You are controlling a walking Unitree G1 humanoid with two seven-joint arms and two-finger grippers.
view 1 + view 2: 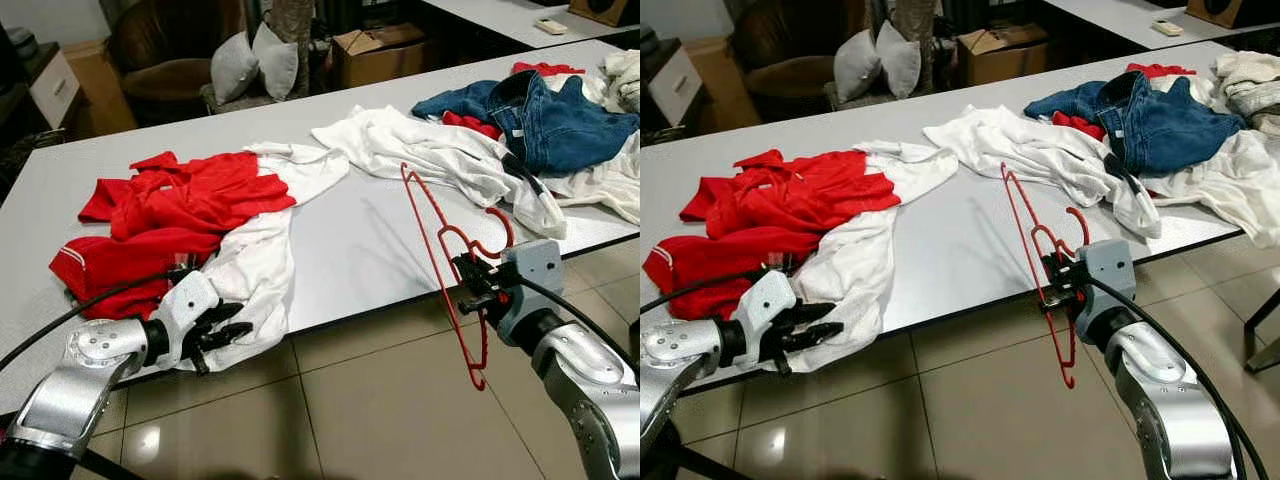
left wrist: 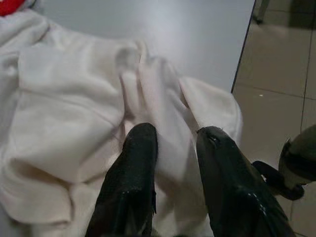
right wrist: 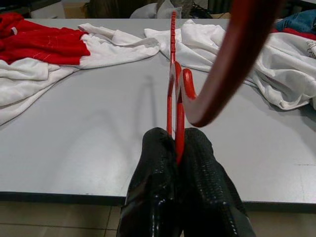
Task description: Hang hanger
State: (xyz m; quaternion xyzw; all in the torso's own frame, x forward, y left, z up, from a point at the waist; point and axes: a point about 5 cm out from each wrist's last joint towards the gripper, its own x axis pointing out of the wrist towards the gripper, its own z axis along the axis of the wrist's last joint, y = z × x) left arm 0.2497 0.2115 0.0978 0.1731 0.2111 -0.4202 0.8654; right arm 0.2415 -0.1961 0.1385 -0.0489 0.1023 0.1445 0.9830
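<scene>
Fingers of the left gripper are standing slightly parted over the hem of the red-and-white garment, pads closing on soft white cloth at the near table edge. That garment is lying crumpled on the left of the grey table: limp knit fabric, red upper part, white lower part drooping over the edge.

Moving right, a white shirt is sprawling mid-table, and blue jeans of heavier denim are lying beyond it at the far right.

The right gripper is clamping the red hanger tight between its black textured fingers, just off the near table edge. The hanger is thin, rigid and smooth; its long axis is running steeply from the table top down toward the floor, hook curling beside the gripper.

Judgement: the coming move is turning on the gap between hanger and garment. The garment is lying well apart to the left of the hanger, and the left gripper is the nearer one to it
</scene>
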